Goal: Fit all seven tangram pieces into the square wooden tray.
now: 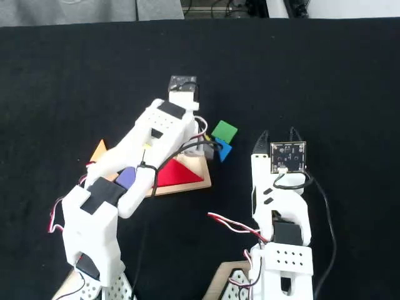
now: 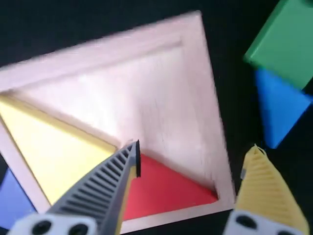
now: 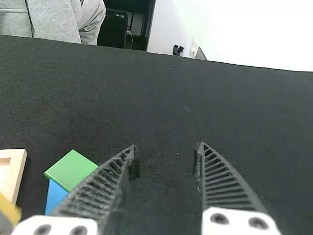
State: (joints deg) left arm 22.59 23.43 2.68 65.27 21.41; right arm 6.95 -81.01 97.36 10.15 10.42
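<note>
High view: the wooden tray [image 1: 187, 186] sits left of centre holding a red triangle [image 1: 178, 173], with the green square [image 1: 224, 131] and blue piece [image 1: 224, 152] loose off its upper right, probably next in line. Left wrist view: the left gripper [image 2: 195, 164] is spread wide and empty, straddling the pale tray's rim near a yellow triangle [image 2: 54, 147]. Right wrist view: the right gripper [image 3: 165, 161] gapes empty near the green square, parked clear I'd guess.

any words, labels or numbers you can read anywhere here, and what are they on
None can be read.
The camera board on the right arm's wrist has tiny markings that are too small to read.
The wooden tray, green piece, blue piece, red piece and yellow piece carry no print.
</note>
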